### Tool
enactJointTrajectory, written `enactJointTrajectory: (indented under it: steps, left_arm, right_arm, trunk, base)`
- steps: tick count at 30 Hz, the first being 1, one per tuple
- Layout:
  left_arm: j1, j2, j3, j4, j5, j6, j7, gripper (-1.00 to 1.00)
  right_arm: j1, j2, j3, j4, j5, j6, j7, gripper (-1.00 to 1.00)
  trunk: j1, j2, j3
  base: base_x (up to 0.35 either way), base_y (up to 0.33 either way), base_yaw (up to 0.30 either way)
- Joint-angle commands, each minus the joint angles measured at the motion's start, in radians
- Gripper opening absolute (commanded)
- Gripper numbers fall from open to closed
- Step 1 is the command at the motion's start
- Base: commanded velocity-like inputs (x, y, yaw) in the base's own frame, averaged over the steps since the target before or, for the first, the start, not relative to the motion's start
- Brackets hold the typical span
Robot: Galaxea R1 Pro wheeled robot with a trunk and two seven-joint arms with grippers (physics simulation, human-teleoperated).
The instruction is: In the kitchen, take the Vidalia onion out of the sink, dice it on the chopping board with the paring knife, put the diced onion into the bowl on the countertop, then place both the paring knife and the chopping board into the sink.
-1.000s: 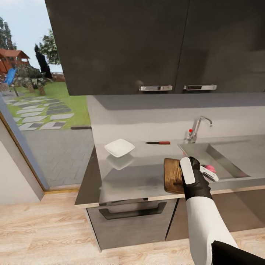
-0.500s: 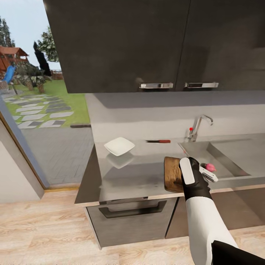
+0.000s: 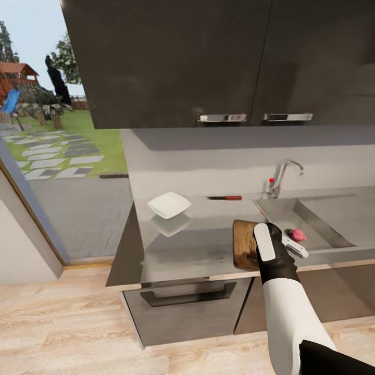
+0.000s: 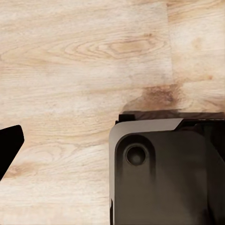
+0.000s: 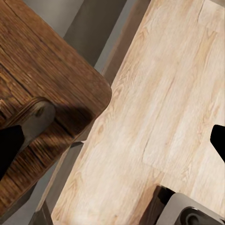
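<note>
The Vidalia onion (image 3: 297, 235) lies in the sink (image 3: 333, 216), so fetching it is the step in hand: the right gripper (image 3: 295, 247), hovering over the chopping board (image 3: 244, 250) at the countertop's (image 3: 198, 245) front edge, open and empty, must reach on to it.

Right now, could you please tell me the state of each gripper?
Left gripper: cannot be told; one fingertip is visible over the floor.
Right gripper: open, holding nothing.
</note>
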Motion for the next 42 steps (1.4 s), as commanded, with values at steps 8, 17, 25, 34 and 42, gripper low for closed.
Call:
enactJointTrajectory:
  steps: [8,17,25,34,42]
  left_arm:
    - [0.0,0.0,0.0,-0.001,-0.001,-0.002,0.0,1.0]
    - [0.0,0.0,0.0,-0.001,0.0,-0.002,0.0,1.0]
    - [0.0,0.0,0.001,-0.001,0.0,-0.002,0.0,1.0]
    - [0.0,0.0,0.001,0.01,-0.002,-0.002,0.0,1.0]
    - [0.0,0.0,0.001,0.013,-0.003,-0.002,0.0,1.0]
  right_arm:
    - [-0.001,0.001,-0.002,0.019,-0.005,-0.016,-0.005,1.0]
    - [-0.001,0.001,-0.002,0.023,-0.007,-0.018,-0.005,1.0]
    - [-0.001,0.001,-0.002,0.023,-0.007,-0.018,-0.005,1.0]
    - [-0.001,0.001,-0.002,0.023,-0.007,-0.018,-0.005,1.0]
    - [-0.001,0.001,-0.002,0.023,-0.007,-0.018,-0.005,1.0]
  trunk:
    - [0.001,-0.002,-0.007]
    - [0.001,-0.002,-0.007]
    - [0.001,-0.002,-0.007]
    - [0.001,-0.002,-0.007]
    - [0.001,-0.002,-0.007]
  base:
    - [0.0,0.009,0.0]
    - [0.0,0.0,0.0]
    - [0.034,0.038,0.0]
    - [0.047,0.048,0.0]
    - [0.003,0.003,0.0]
